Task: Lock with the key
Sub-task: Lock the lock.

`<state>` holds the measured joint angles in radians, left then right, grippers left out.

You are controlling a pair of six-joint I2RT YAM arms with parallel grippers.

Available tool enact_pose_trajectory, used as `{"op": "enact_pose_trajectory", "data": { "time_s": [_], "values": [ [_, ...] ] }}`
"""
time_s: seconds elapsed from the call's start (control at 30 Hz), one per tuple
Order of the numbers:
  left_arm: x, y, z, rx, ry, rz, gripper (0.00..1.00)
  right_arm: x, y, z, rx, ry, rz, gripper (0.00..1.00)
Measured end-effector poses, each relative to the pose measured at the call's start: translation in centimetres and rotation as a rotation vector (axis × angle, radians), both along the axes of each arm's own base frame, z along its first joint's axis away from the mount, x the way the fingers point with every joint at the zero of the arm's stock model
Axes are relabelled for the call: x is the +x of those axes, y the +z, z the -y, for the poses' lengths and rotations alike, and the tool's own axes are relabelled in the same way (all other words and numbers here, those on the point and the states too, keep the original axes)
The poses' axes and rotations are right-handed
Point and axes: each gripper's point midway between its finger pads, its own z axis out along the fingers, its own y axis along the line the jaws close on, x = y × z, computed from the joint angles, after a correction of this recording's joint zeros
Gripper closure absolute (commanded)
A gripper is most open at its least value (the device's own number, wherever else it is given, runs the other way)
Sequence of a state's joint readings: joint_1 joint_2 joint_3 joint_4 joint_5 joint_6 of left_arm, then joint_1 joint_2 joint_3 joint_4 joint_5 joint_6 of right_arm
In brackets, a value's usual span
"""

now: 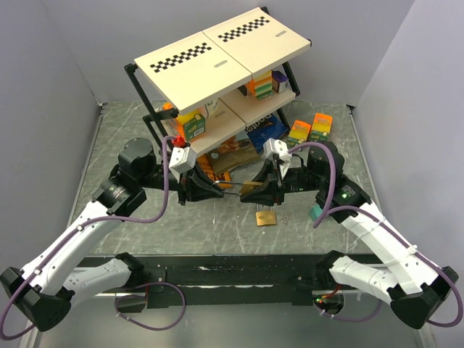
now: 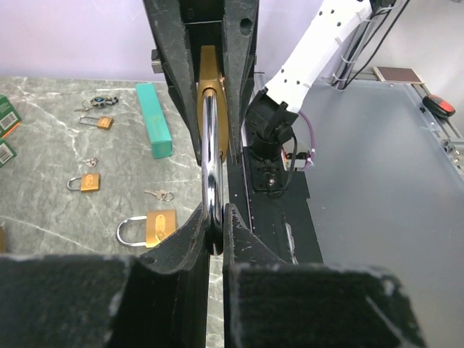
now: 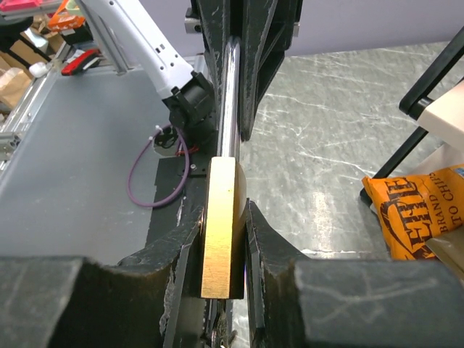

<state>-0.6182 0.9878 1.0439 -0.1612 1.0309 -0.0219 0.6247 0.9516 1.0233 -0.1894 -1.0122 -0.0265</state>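
padlock shackle (image 2: 210,167) gripped in left wrist view, brass body (image 3: 220,225) in right

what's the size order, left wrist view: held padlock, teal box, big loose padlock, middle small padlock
1. held padlock, nearest camera
2. teal box and big loose padlock, about alike
3. middle small padlock
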Motion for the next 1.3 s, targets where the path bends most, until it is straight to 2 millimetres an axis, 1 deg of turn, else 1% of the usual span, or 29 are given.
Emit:
{"op": "enact_pose_trajectory", "data": {
  "time_s": [0.17, 0.27, 0.6, 0.93, 0.97, 1.0, 1.03, 1.1, 1.13, 1.2, 1.3],
  "values": [
    [-0.3, -0.1, 0.6, -0.003, -0.023, 0.006, 0.99, -0.1, 0.1, 0.0, -0.004, 0.003, -0.02, 1.0],
    [-0.4, -0.1, 0.9, -0.005, -0.035, 0.009, 0.99, 0.0, -0.2, -0.1, -0.013, 0.003, -0.037, 1.0],
    [-0.9, 0.2, 2.2, -0.019, -0.086, -0.005, 0.99, -0.5, 0.1, 0.0, -0.017, 0.018, -0.066, 1.0],
    [-1.1, 0.2, 2.4, -0.018, -0.094, -0.036, 0.99, -0.7, -0.1, 0.1, -0.027, 0.018, -0.071, 0.99],
    [-1.1, 0.1, 2.3, -0.014, -0.093, -0.038, 0.99, -0.7, -0.3, 0.2, -0.032, 0.016, -0.071, 0.91],
    [-1.0, 0.0, 2.3, -0.01, -0.091, -0.038, 0.99, -0.7, -0.4, 0.3, -0.037, 0.01, -0.067, 0.67],
    [-0.8, -0.2, 2.2, -0.004, -0.083, -0.038, 0.99, -0.5, -0.6, 0.3, -0.043, 0.001, -0.064, 0.53],
    [-0.2, -0.5, 2.0, 0.003, -0.062, -0.015, 0.99, -0.3, -0.8, 0.4, -0.052, -0.011, -0.058, 0.28],
    [0.0, -0.9, 2.0, 0.014, -0.06, -0.012, 0.99, -0.3, -0.7, 0.4, -0.051, -0.009, -0.045, 0.24],
    [0.7, -2.3, 1.7, 0.057, -0.038, -0.034, 0.99, 0.6, -1.0, 0.6, -0.061, -0.037, -0.041, 0.17],
    [2.0, -4.2, 0.7, 0.117, 0.013, -0.054, 0.99, 2.0, -1.3, 1.5, -0.072, -0.098, -0.031, 0.14]
  ]
}}
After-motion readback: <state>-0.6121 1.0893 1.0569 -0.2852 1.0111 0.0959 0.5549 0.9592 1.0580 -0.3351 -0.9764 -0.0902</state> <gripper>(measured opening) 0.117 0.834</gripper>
